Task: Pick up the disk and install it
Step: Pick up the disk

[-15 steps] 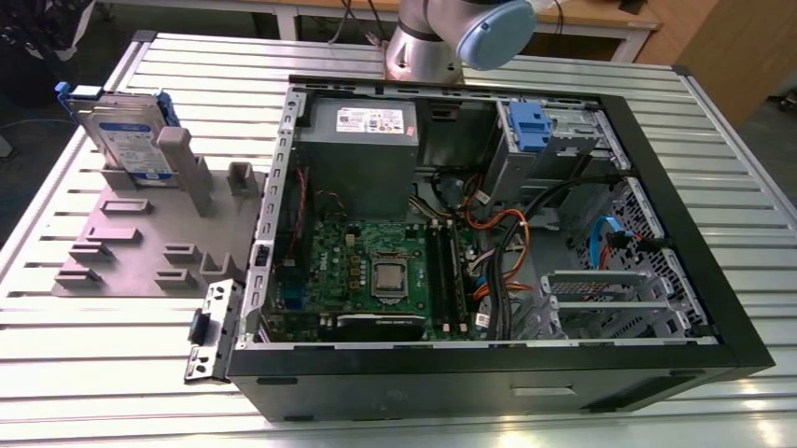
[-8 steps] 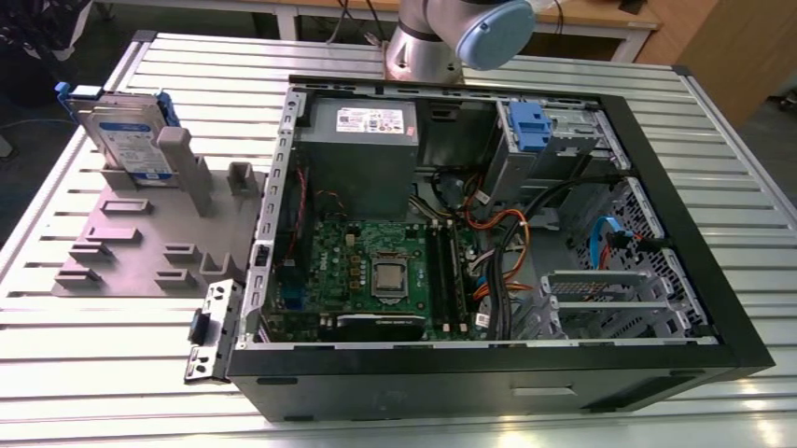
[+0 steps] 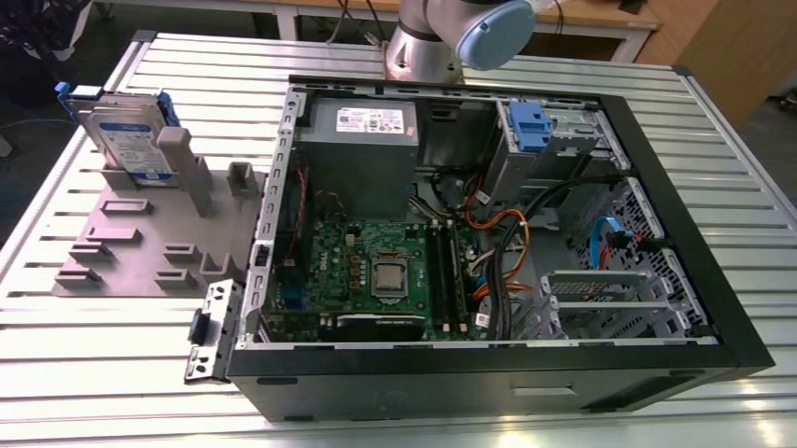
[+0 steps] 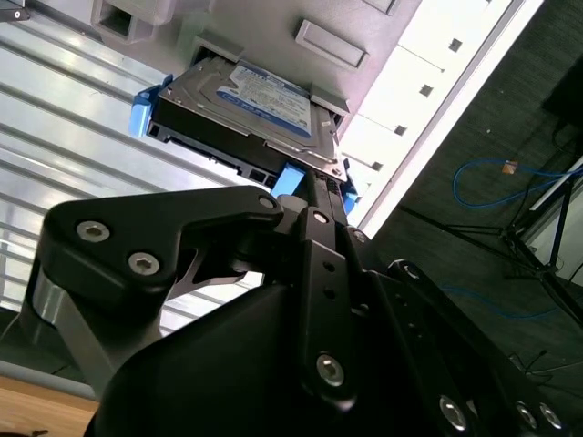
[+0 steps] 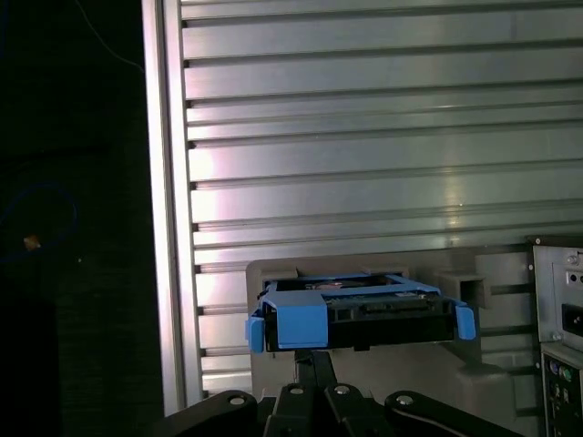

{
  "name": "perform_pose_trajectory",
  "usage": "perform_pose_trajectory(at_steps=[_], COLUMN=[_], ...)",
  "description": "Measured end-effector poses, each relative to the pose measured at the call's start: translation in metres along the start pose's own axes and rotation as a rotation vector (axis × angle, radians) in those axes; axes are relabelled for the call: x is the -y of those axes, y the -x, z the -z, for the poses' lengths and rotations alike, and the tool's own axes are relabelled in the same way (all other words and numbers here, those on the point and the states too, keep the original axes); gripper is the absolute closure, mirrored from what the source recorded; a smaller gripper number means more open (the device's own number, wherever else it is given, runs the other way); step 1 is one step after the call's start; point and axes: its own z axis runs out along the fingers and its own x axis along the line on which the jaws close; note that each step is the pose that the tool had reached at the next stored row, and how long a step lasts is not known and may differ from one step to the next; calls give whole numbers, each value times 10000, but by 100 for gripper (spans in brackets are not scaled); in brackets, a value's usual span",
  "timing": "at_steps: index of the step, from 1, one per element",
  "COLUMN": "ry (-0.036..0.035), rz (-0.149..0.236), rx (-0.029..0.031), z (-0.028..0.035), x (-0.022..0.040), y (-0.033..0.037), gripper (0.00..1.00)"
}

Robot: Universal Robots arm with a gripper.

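The disk (image 3: 125, 135), a silver-grey drive with a white-and-blue label in a blue carrier, stands on edge in the grey holder (image 3: 137, 247) at the exterior view's left. Both wrist views look at the disk (image 4: 246, 114) (image 5: 360, 309) past the black linkage of my gripper (image 5: 315, 360) (image 4: 319, 196). The two fingers lie together with nothing between them. They line up with the carrier's blue edge, and I cannot tell how far they are from it. The arm's base (image 3: 430, 42) stands behind the computer case.
The open black computer case (image 3: 498, 378) lies on the slatted metal table (image 3: 100, 373), right of the holder. Inside are the grey power-supply box (image 3: 361, 149), the motherboard (image 3: 373, 271), loose cables and a drive bay with a small blue clip (image 3: 529, 126). The table's edge runs just past the holder.
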Motion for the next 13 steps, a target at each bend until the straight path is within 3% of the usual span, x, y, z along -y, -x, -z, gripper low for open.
perform_pose_trajectory(at_steps=[3, 13], ry=[3, 27], rz=[162, 1681], rx=[-5, -60], z=[-1, -1], x=[0, 0], y=[5, 6], gripper=[89, 89])
